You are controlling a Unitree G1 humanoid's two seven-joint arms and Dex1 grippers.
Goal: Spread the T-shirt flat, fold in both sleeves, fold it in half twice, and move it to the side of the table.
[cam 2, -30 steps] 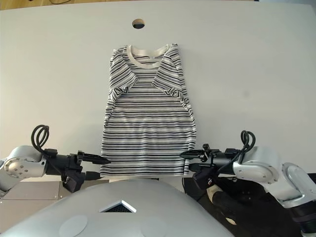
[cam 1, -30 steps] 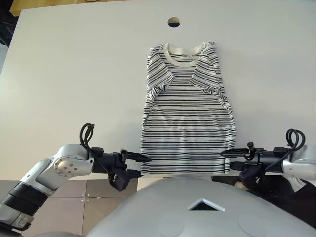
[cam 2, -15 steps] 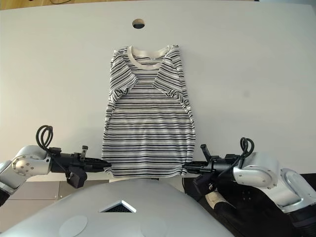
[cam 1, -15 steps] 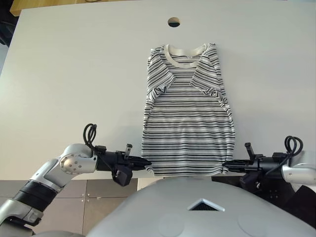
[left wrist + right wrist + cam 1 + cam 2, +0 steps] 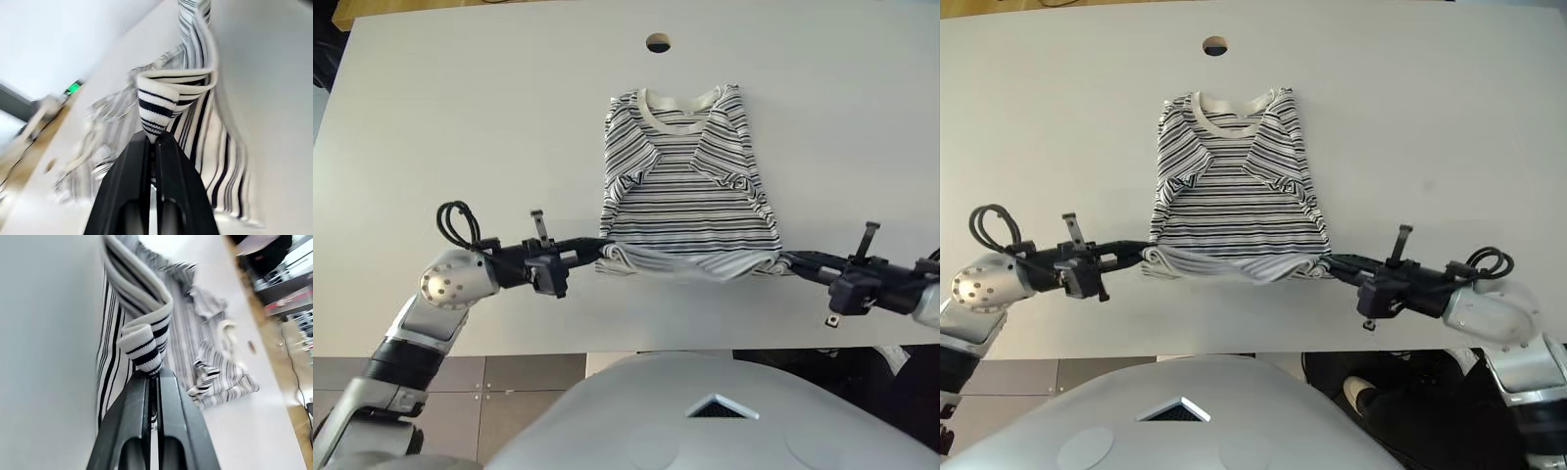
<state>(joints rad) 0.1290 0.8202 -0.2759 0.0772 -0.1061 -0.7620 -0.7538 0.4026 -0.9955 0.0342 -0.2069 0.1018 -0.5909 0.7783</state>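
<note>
A black-and-white striped T-shirt (image 5: pixel 685 176) lies on the white table (image 5: pixel 460 147), collar toward the far edge, both sleeves folded in over the chest. Its bottom hem (image 5: pixel 690 262) is lifted off the table and hangs between my two grippers. My left gripper (image 5: pixel 603 248) is shut on the hem's left corner (image 5: pixel 155 108). My right gripper (image 5: pixel 781 260) is shut on the hem's right corner (image 5: pixel 145 348). Both grippers hover just above the table, roughly level with the shirt's lower end.
A round cable hole (image 5: pixel 657 43) sits in the table beyond the collar. Bare table surface stretches wide to the left and right of the shirt. The near table edge (image 5: pixel 607 351) runs close below the grippers.
Both grippers closed on the hem corners at the near table edge, then lifted and carried the hem away from me toward the collar. The shirt's lower part now curls up off the table.
</note>
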